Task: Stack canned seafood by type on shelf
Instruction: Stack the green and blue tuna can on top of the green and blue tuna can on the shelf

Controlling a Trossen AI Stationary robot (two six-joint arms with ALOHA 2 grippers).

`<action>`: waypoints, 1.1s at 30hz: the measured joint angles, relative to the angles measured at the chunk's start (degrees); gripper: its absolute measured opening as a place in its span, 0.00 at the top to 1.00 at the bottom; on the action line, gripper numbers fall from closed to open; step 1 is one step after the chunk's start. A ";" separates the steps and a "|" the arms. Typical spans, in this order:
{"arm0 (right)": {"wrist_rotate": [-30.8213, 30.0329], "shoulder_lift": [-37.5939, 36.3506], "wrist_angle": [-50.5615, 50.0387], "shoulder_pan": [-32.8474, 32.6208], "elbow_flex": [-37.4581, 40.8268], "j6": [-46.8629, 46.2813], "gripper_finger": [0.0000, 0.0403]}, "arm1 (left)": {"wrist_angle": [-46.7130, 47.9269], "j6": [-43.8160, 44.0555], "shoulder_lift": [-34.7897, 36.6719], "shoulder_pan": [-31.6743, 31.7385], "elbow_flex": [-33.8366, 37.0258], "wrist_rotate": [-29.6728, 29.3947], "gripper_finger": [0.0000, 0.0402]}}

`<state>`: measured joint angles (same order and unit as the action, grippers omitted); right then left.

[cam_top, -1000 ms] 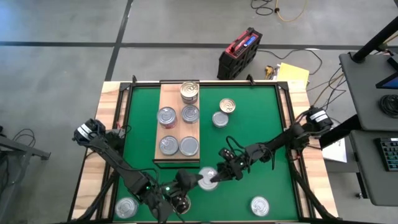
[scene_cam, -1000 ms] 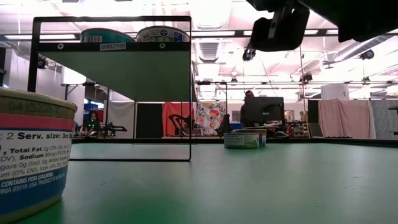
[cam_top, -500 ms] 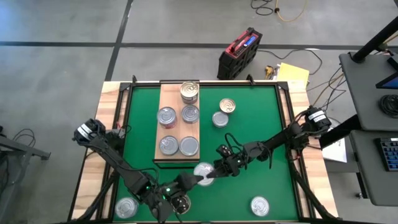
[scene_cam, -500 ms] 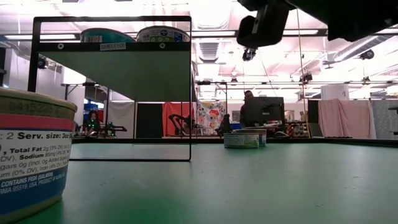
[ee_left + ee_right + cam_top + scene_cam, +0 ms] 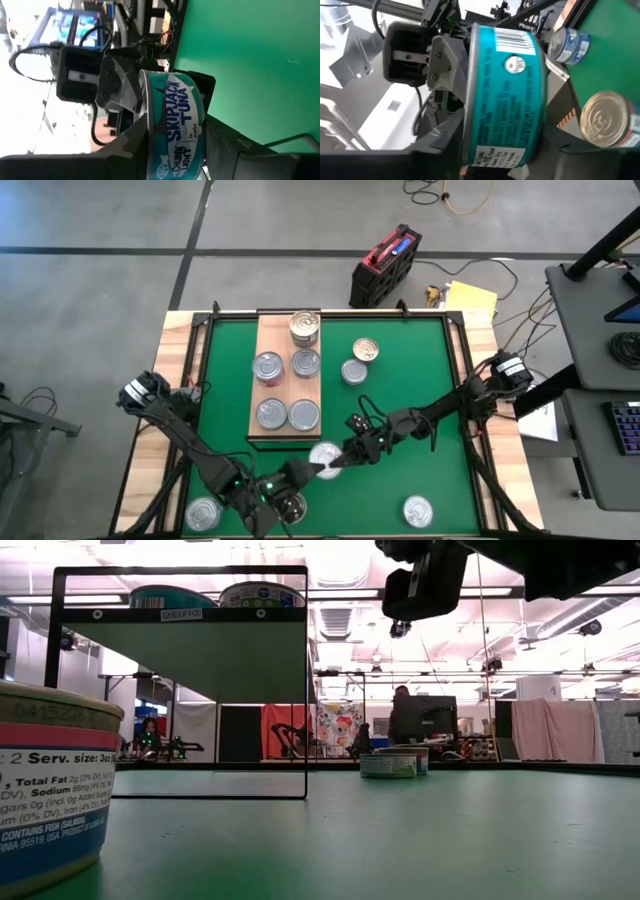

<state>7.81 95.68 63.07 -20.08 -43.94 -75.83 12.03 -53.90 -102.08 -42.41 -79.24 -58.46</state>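
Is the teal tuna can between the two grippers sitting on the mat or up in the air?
In the air: the can sits between both grippers' fingers, mat far behind it.

Overhead view straight down, low view level across the mat (image 5: pixel 400 840), both wrist views close on one teal can (image 5: pixel 175 125).

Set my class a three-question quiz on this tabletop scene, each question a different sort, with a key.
1. True or false: the wooden board is bare.
2. The teal tin between the left hand and the right hand reads: A crab, B skipjack tuna, C sardines?
3. How many tins show on the board from above?
Key: 1 false; 2 B; 3 five.
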 joint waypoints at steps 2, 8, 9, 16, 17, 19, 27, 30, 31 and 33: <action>-0.13 0.00 -0.20 0.03 0.00 0.47 0.51 | 0.00 2.43 0.00 0.00 0.00 -0.46 0.70; -0.30 0.00 -0.37 0.05 0.00 1.63 0.37 | -0.34 7.26 0.00 -0.36 -0.04 -0.96 0.70; -0.27 0.00 -0.33 0.07 0.00 1.97 0.35 | -0.27 8.23 0.03 -0.52 -0.04 -1.30 0.70; 1.13 0.00 0.04 0.09 0.00 3.22 0.28 | 3.25 14.43 1.80 -0.75 -0.02 -1.36 0.70; 1.30 0.00 0.01 0.09 0.00 3.40 0.27 | 3.99 15.34 2.00 -0.77 0.03 -1.43 0.70; 2.98 0.00 -0.13 0.04 0.06 3.73 0.26 | 5.77 17.34 2.41 -0.81 0.22 -2.55 0.70; 6.55 -0.54 0.34 -0.02 0.13 5.37 0.25 | 11.61 24.22 4.41 -2.42 0.28 -5.63 0.70; 9.28 -1.13 0.32 -0.07 0.13 8.04 0.26 | 13.20 27.13 6.35 -3.37 0.35 -5.83 0.70; 10.09 -1.49 0.13 -0.20 0.13 9.71 0.27 | 13.47 27.96 7.01 -3.67 0.67 -5.86 0.70; 11.64 -2.11 0.02 -0.45 0.13 14.47 0.27 | 13.92 29.54 8.44 -4.34 1.50 -5.90 0.70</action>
<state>19.45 93.56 63.09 -20.53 -43.81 -61.36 25.96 -24.37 -93.64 -46.76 -77.74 -64.36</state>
